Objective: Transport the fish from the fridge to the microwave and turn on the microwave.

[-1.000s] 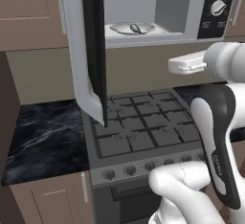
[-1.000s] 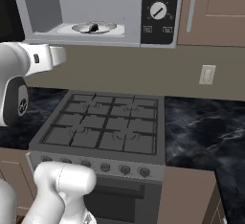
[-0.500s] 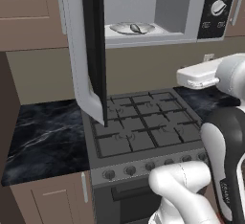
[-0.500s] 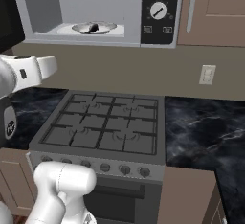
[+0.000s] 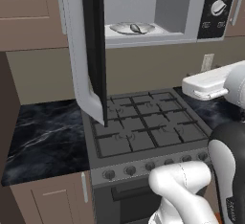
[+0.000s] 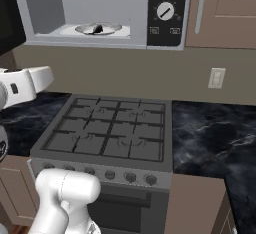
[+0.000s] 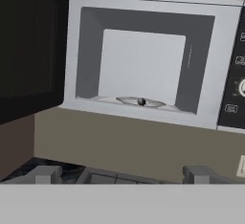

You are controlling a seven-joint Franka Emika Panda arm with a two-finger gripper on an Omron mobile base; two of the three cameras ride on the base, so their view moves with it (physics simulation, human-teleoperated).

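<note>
The microwave (image 5: pixel 191 7) (image 6: pixel 140 40) (image 7: pixel 220 50) hangs above the stove with its black glass door (image 5: pixel 93 50) (image 7: pixel 28 50) swung wide open to the left. Inside it lies the small grey fish (image 5: pixel 136 28) (image 6: pixel 98 28) (image 7: pixel 141 102), resting on a shallow plate (image 5: pixel 119 28) (image 6: pixel 114 27) (image 7: pixel 124 100). My gripper (image 7: pixel 123 175) hovers some way in front of the cavity and below it, facing it. It is open, with nothing between its fingertips (image 7: pixel 45 174). The round knob (image 5: pixel 218 6) (image 6: pixel 165 11) sits on the dark panel at the right. The fridge is out of view.
A gas stove (image 5: pixel 139 132) (image 6: pixel 110 133) with dark grates stands right under the microwave. Black marble counter (image 5: pixel 43 137) (image 6: pixel 215 138) runs on both sides. A wall socket (image 6: pixel 216 78) is on the backsplash, and brown cabinets (image 6: pixel 225 8) flank the microwave.
My hand has drawn back from the microwave opening and sunk lower, away from the cavity. The fish and plate have stayed where they were. The door is still open.
</note>
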